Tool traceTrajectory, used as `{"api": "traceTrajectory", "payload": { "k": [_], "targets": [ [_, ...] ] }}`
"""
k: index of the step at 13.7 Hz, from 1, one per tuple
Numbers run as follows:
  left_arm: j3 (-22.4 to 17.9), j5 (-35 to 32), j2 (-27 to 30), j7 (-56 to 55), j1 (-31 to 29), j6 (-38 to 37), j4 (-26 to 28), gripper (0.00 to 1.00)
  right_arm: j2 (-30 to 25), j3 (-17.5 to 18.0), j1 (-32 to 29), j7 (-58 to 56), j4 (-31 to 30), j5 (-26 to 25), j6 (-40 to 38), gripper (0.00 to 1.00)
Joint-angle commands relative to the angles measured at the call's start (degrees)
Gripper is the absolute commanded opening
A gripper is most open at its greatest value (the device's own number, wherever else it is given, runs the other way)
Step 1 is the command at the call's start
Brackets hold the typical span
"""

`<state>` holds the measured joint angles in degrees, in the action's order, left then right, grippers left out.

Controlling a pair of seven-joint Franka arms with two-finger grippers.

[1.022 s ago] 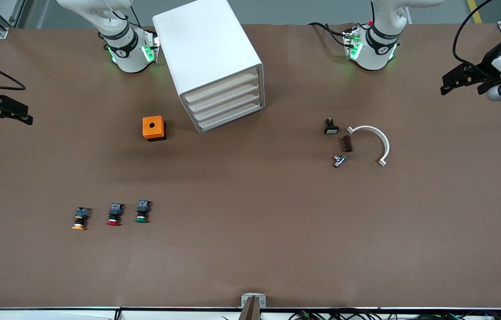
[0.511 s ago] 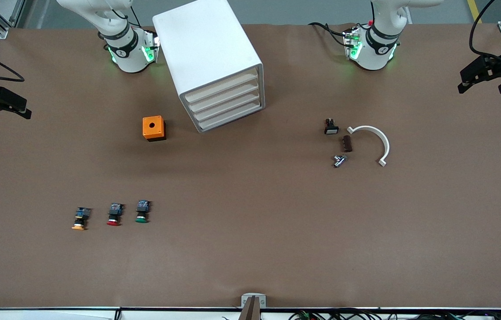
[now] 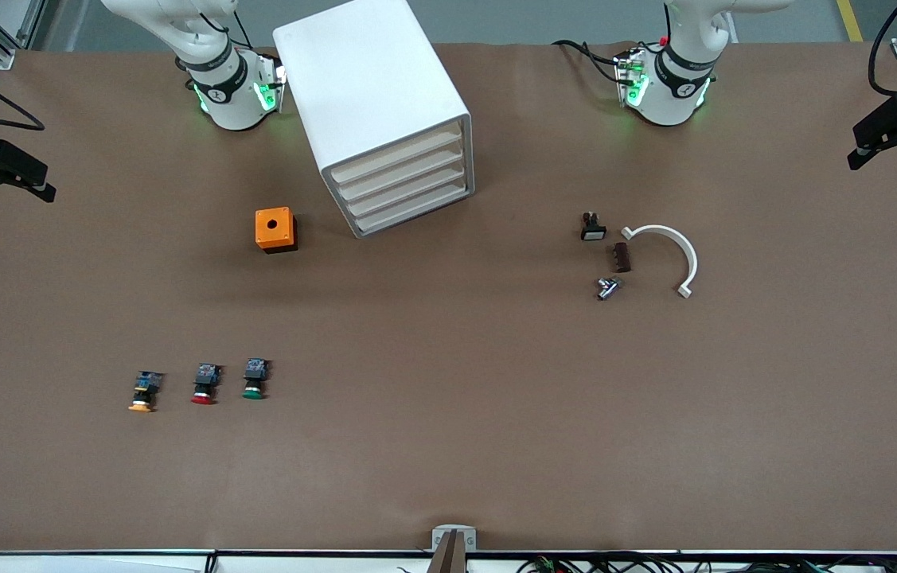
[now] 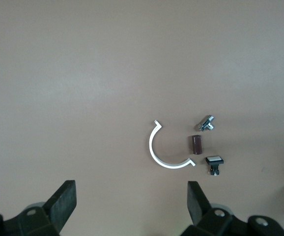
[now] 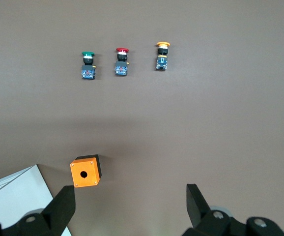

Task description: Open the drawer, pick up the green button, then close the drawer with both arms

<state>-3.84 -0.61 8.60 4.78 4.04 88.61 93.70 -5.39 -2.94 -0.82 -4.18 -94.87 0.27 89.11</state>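
The white cabinet [image 3: 372, 95] stands between the arm bases, and all four of its drawers are shut. The bottom drawer [image 3: 414, 210] sits flush. The green-capped button [image 3: 254, 380] lies on the table nearer the front camera, beside a red-capped one [image 3: 204, 384] and an orange-capped one [image 3: 144, 392]. The green-capped button also shows in the right wrist view [image 5: 87, 65]. My right gripper [image 3: 6, 189] is open and empty, high over the right arm's end of the table [image 5: 130, 194]. My left gripper [image 3: 894, 151] is open and empty over the left arm's end [image 4: 130, 196].
An orange box [image 3: 274, 229] with a hole on top stands beside the cabinet. Toward the left arm's end lie a white curved clip [image 3: 675, 247], a brown cylinder [image 3: 622, 257], a metal part [image 3: 607, 287] and a small black switch [image 3: 593, 228].
The left gripper has drawn back toward the left arm's end. The right gripper has barely moved. Nothing on the table moved.
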Motion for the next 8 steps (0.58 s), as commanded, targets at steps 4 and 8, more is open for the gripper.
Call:
{"api": "traceTrajectory", "payload": {
  "k": [4,8],
  "targets": [
    [1.90,-0.27,-2.09,-4.24,0.18,-1.77,-3.79,0.99,-2.08,0.39,-0.05,1.97,-1.28,1.04,0.19,1.00],
    [2.52,-0.09,-2.09,-4.25,0.01,-2.73,-3.79,0.99,-2.69,0.12,-0.23,5.15,-1.63,3.59,0.01,1.00]
  ]
}}
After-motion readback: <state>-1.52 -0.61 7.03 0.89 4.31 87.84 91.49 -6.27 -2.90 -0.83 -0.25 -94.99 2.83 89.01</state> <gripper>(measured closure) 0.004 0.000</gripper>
